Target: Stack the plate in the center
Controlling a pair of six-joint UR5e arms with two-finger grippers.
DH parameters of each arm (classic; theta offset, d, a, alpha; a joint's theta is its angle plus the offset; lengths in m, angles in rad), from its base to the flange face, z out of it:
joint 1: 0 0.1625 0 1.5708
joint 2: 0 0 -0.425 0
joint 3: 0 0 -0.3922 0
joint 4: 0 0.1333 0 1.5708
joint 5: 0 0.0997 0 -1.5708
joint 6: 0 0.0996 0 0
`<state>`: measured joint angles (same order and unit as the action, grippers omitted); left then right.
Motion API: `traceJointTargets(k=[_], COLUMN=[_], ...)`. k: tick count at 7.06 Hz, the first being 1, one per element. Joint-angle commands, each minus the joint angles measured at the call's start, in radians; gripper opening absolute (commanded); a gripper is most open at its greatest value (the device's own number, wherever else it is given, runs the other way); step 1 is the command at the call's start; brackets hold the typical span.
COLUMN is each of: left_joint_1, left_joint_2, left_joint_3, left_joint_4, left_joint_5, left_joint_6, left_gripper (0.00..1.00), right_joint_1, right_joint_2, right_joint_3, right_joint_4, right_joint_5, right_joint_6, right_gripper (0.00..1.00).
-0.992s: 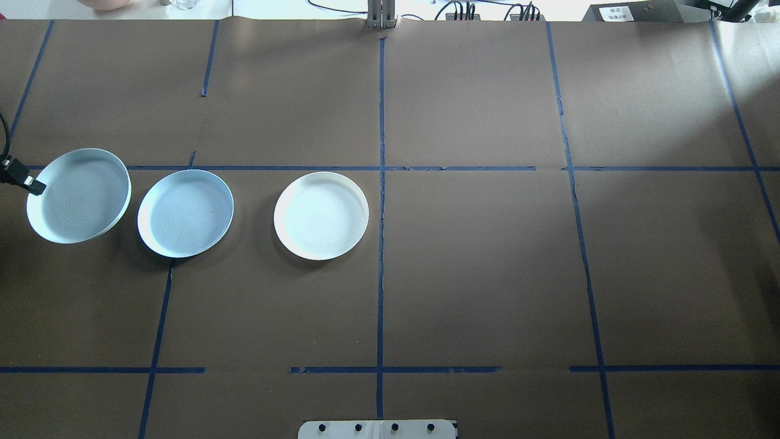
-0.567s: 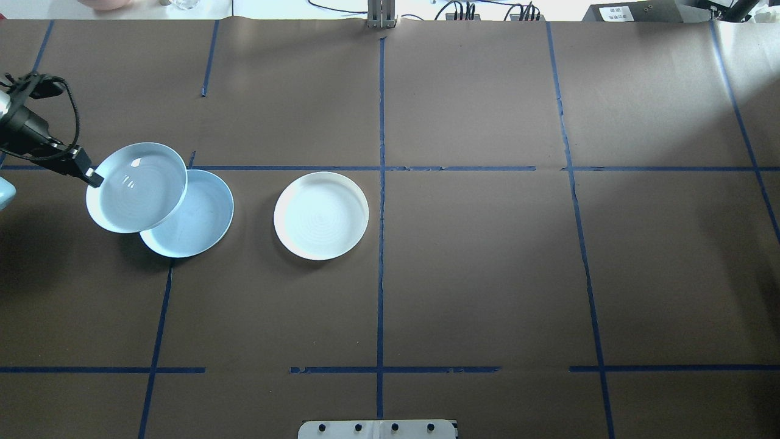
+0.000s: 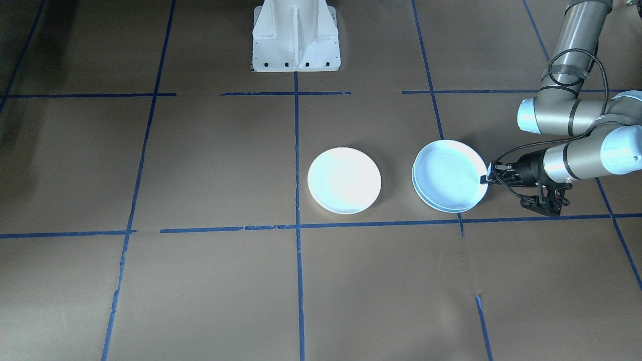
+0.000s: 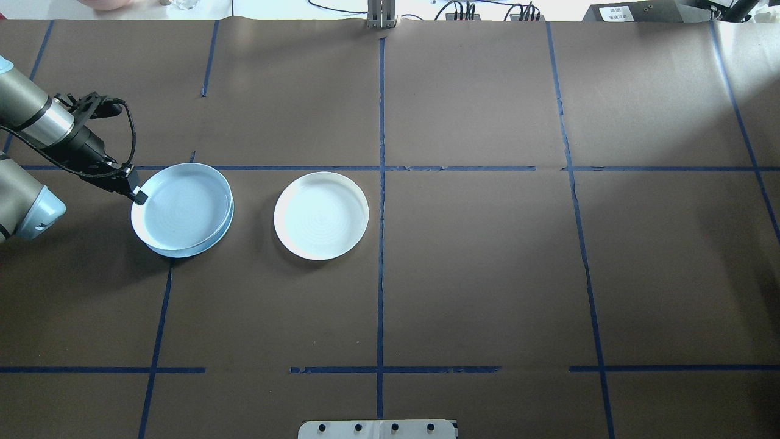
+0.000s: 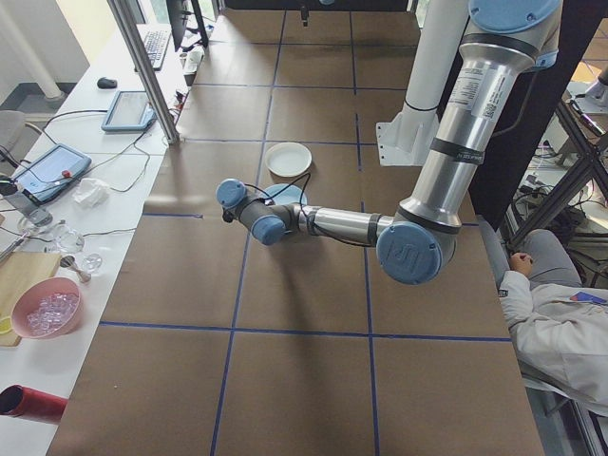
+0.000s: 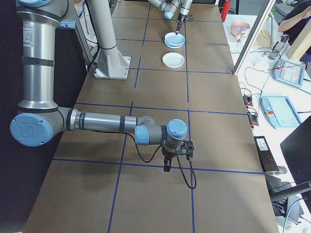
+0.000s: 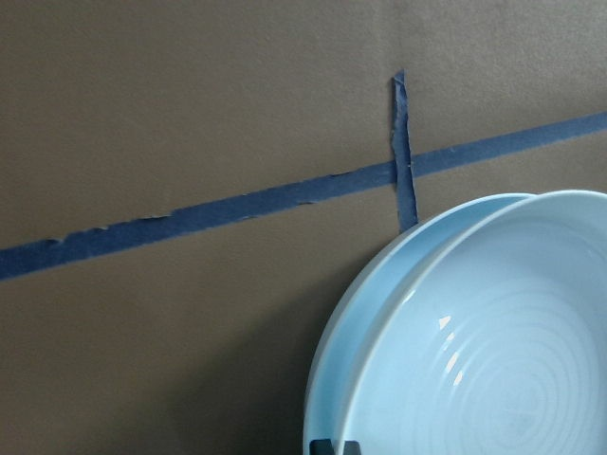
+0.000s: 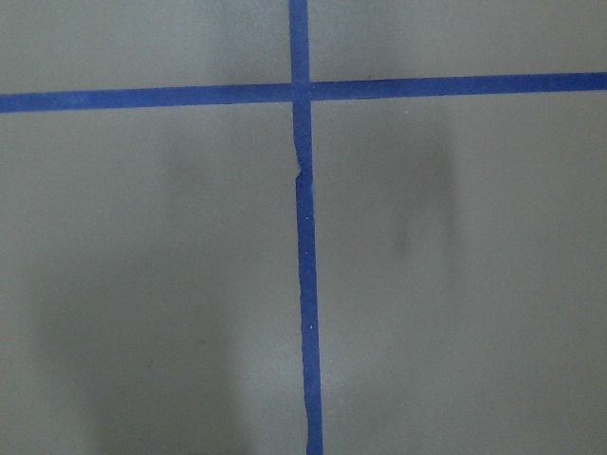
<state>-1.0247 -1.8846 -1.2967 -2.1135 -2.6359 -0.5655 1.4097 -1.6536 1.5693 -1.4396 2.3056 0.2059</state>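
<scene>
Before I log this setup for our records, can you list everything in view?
held plate: one, pale blue, over the lower plate, rim in the left hand
lower plate: one, pale blue, on the table's left side
white plate: one, bluish-white, near the table's centre
table: one, covered in brown paper
tape lines: several, blue, a grid on the paper
pink bowl: one, on the side bench
tablets: two, on the side bench
people: two, one in white seated beside the table, one in dark clothing beyond the side bench
left hand: black, shut on the held plate
right hand: black, low over bare paper, jaws unclear
</scene>
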Motion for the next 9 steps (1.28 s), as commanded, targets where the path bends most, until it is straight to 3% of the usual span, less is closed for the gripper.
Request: traceJointTargets(k=[1,2,3,4,5,6,9], left_joint_1=[0.003,0.003,0.002,0.000,0.000,0.000,0.005], left_joint_2=[-0.001,-0.001,0.001,0.001,-0.001,-0.001,-0.023], left_joint_3=[-0.003,-0.003,-0.003,-0.004,-0.004,-0.009,-0.015], left_joint_4=[0.000,0.001,0.000,0.000,0.001,0.000,0.001], left_joint_5=[0.013,0.051,0.051,0.051,0.051,0.051,0.062], left_joint_6=[-0.014,-0.014,-0.014,-0.014,-0.016,-0.016,-0.037], left_gripper=[0.00,0.00,0.00,0.07,0.66,1.00,1.00], right_joint_1=[0.000,0.000,0.000,0.000,0.000,0.000,0.000], right_joint_2=[0.000,0.000,0.000,0.000,0.000,0.000,0.000], right_joint_3=[0.000,0.000,0.000,0.000,0.000,0.000,0.000], right_joint_4=[0.001,0.001,0.001,-0.001,0.001,0.001,-0.001], right_joint_5=[0.000,0.000,0.000,0.000,0.000,0.000,0.000], right_joint_6=[0.001,0.001,0.001,0.000,0.000,0.001,0.000], right_gripper=[1.00,1.00,1.00,1.00,1.00,1.00,1.00])
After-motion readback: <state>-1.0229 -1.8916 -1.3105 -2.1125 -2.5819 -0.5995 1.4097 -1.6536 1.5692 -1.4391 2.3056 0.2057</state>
